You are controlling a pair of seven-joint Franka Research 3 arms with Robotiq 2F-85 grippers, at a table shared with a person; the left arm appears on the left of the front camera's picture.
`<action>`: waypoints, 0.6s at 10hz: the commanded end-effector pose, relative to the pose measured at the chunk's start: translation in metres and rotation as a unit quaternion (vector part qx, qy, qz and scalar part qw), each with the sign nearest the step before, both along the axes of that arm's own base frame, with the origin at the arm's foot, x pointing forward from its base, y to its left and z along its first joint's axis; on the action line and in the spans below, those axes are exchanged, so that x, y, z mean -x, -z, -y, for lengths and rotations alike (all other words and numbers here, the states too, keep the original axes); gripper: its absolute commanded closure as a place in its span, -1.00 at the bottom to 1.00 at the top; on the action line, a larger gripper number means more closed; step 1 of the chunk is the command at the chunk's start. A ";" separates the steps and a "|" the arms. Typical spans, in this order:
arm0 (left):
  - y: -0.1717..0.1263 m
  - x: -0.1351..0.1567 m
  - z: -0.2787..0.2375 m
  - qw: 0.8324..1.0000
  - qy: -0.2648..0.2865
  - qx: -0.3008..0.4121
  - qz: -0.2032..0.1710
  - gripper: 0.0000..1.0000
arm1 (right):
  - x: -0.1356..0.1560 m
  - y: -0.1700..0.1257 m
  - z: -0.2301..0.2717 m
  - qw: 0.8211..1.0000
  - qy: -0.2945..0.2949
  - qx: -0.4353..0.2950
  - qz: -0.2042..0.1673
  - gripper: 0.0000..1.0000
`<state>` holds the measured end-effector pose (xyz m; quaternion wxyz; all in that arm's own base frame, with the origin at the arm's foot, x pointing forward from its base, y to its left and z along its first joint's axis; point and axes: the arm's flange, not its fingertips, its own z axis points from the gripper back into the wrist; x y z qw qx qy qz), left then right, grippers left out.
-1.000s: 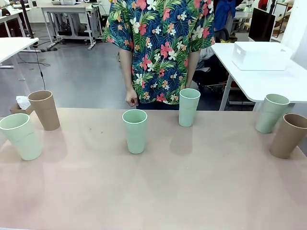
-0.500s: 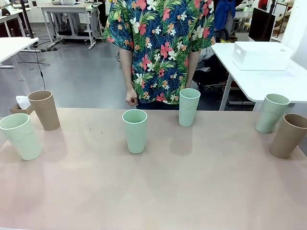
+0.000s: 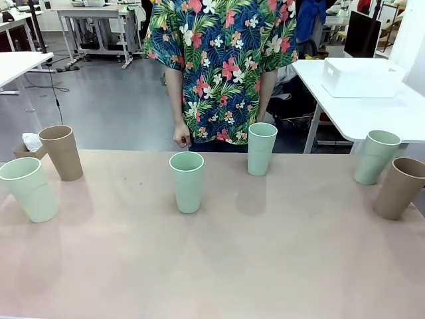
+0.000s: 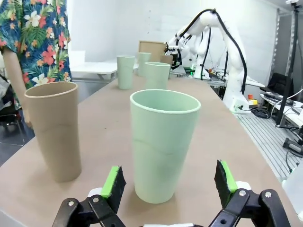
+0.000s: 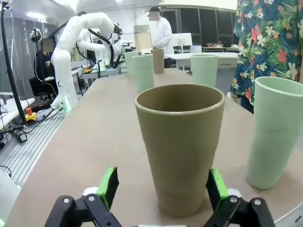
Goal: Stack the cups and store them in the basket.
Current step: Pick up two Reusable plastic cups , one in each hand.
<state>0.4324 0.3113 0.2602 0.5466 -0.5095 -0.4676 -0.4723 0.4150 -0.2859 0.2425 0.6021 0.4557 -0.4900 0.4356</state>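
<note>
Six cups stand upright and apart on the table. At the left are a mint cup (image 3: 28,189) and a brown cup (image 3: 62,153). Two mint cups (image 3: 186,181) (image 3: 261,148) stand mid-table. At the right are a mint cup (image 3: 376,157) and a brown cup (image 3: 399,188). My left gripper (image 4: 169,178) is open, its green pads short of the left mint cup (image 4: 163,146), with the brown cup (image 4: 53,130) beside it. My right gripper (image 5: 163,186) is open short of the right brown cup (image 5: 181,146), next to a mint cup (image 5: 277,137). The white basket (image 3: 362,78) sits on a separate white table at the far right.
A person in a floral shirt (image 3: 222,60) stands at the table's far edge, one hand (image 3: 181,138) hanging near it. The pink tabletop (image 3: 219,266) is bare toward the near side. The other arm (image 4: 208,28) (image 5: 75,33) shows far off in each wrist view.
</note>
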 end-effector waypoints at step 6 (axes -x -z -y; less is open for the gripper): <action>0.018 -0.026 0.008 0.998 0.027 0.055 -0.030 -1.00 | -0.013 0.001 -0.002 1.000 -0.007 -0.008 0.013 -1.00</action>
